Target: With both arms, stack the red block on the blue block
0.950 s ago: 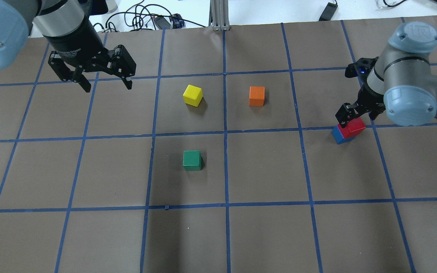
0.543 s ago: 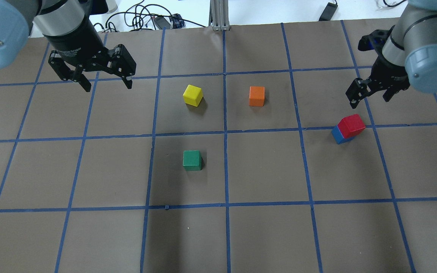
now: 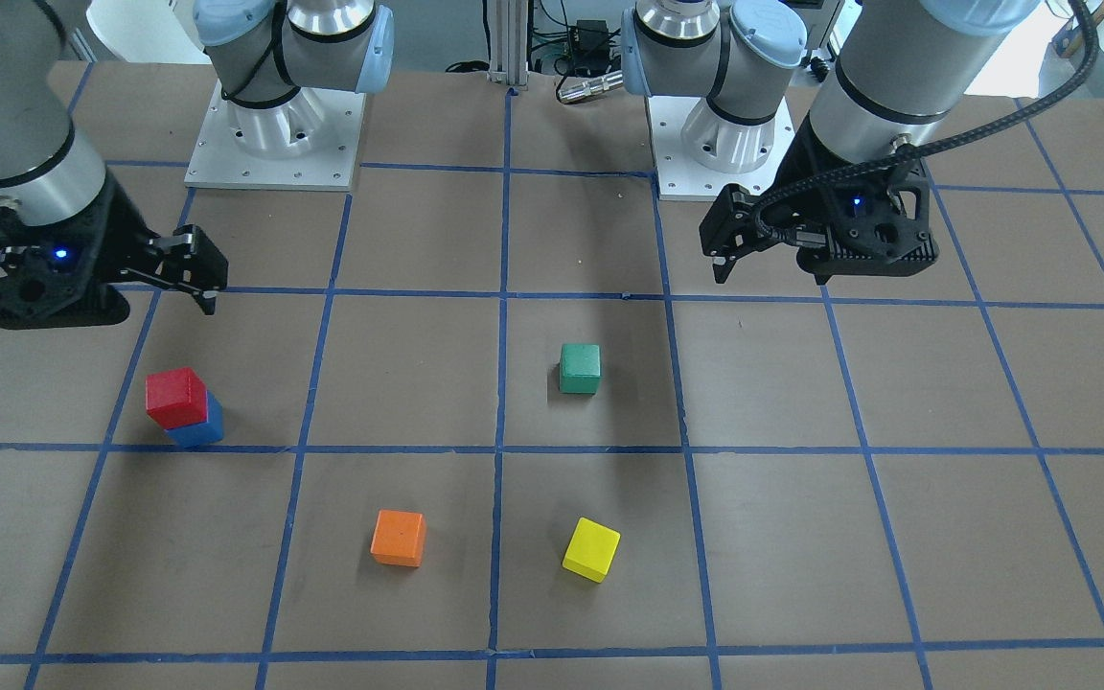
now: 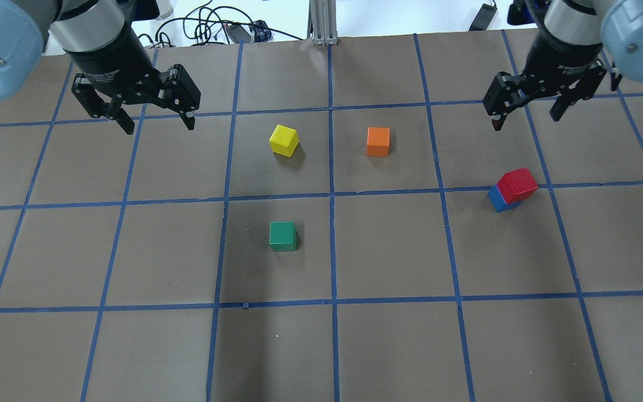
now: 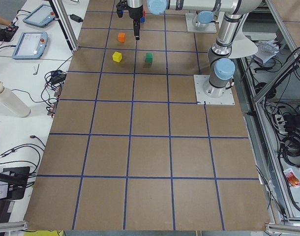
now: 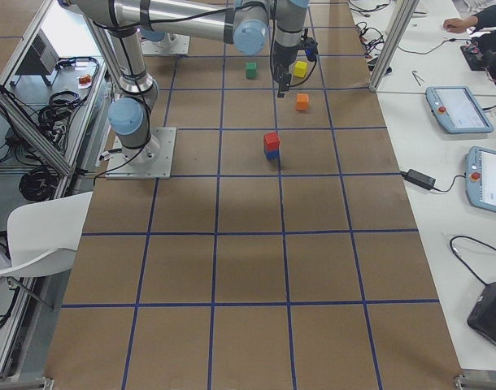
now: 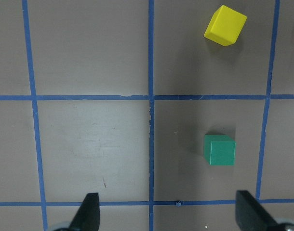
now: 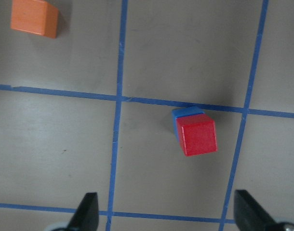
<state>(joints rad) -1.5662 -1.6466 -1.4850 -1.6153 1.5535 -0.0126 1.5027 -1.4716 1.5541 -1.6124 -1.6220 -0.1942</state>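
Observation:
The red block [image 4: 517, 184] sits on top of the blue block [image 4: 497, 199] on the right side of the table, slightly offset. The stack also shows in the front view, red [image 3: 175, 396] on blue [image 3: 199, 431], and in the right wrist view, red [image 8: 198, 137] over blue [image 8: 183, 115]. My right gripper [image 4: 525, 117] is open and empty, raised above and beyond the stack, apart from it. My left gripper [image 4: 159, 128] is open and empty, hovering at the far left.
A yellow cube [image 4: 284, 140] and an orange cube [image 4: 378, 141] lie in the far middle squares. A green cube [image 4: 282, 235] lies nearer the middle. Blue tape lines grid the brown table. Cables lie past the far edge [image 4: 215, 30].
My right gripper has lifted off the red block and drawn back toward the table's far edge. The red block stays on the blue block. The left arm has not moved.

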